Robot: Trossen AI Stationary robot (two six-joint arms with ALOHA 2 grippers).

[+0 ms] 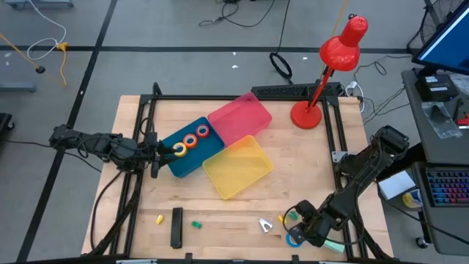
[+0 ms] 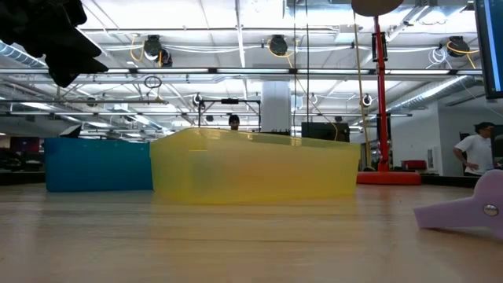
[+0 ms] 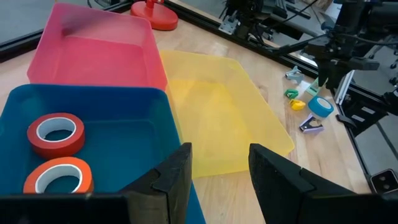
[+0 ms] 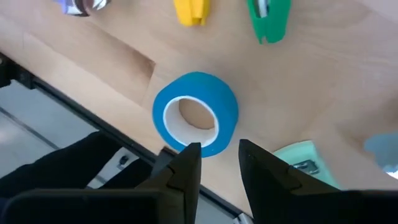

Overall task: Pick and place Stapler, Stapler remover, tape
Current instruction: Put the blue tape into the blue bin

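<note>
Three tape rolls lie in the blue bin [image 1: 192, 147]: red [image 3: 56, 133], orange [image 3: 59, 177] and yellow [image 1: 178, 149]. The yellow one sits right at my left gripper's tips and is hidden in the left wrist view. My left gripper [image 3: 221, 167] is open over the bin's left end. The blue tape [image 4: 196, 121] lies flat on the table near the near right corner. My right gripper [image 4: 217, 155] is open just above its rim. A black stapler [image 1: 176, 227] lies near the near edge. My right gripper points down at the blue tape's rim [image 4: 208, 148]. One fingertip [image 4: 188, 155] overlaps that rim in the right wrist view; I cannot tell whether it touches. The roll lies flat on the table. My left gripper touches nothing that shows.
A pink bin [image 1: 240, 119] and a yellow bin [image 1: 238, 167] stand beside the blue one. Yellow [image 4: 189, 10] and green [image 4: 268, 18] staple removers lie just beyond the blue tape, with a purple one [image 1: 265, 224] nearby. A mint-green object [image 4: 298, 163] lies by the right fingers. A red lamp [image 1: 308, 114] stands at the far right.
</note>
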